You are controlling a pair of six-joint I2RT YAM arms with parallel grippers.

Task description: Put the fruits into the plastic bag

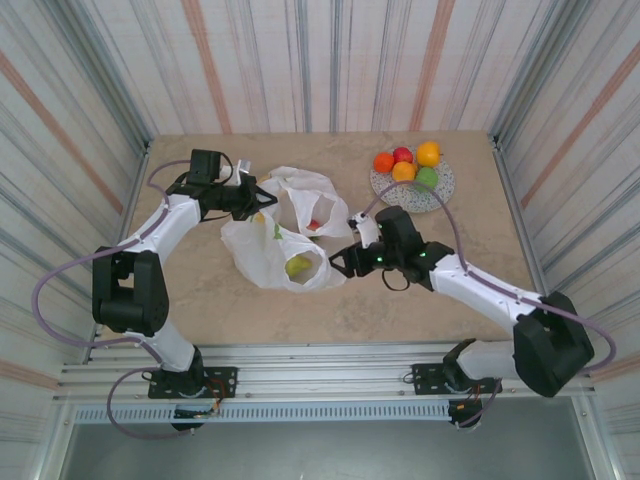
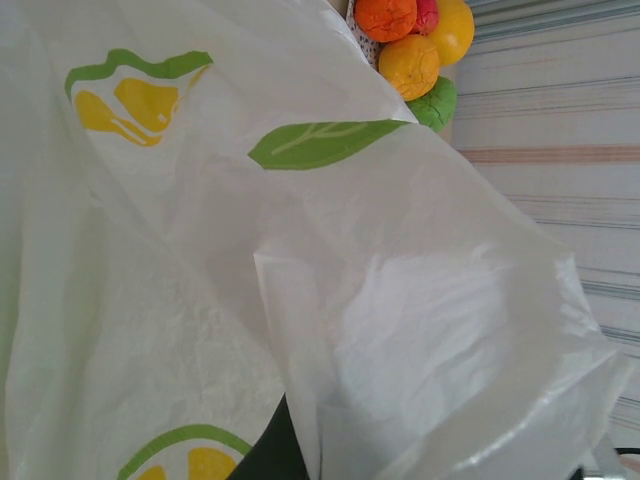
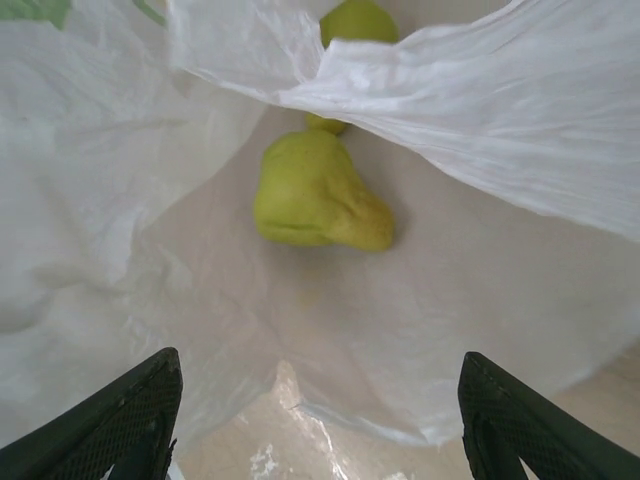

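Right gripper (image 1: 340, 262) at 4 o'clock edge of plastic bag (image 1: 265, 255), jaws spread wide, nothing between, aimed into bag mouth. Left gripper (image 1: 258, 200) at bag's 10 o'clock, clenched on bag rim, film draped over its wrist camera. Bag lies mid-desk (image 1: 200, 300), mouth open toward 4 o'clock. Green pear (image 3: 315, 195) inside on bag floor; second green fruit (image 3: 358, 20) behind it, partly hidden by fold. Five fruits (image 1: 403, 171) heaped on speckled plate (image 1: 440, 192) at desk's 1 o'clock, well apart from bag
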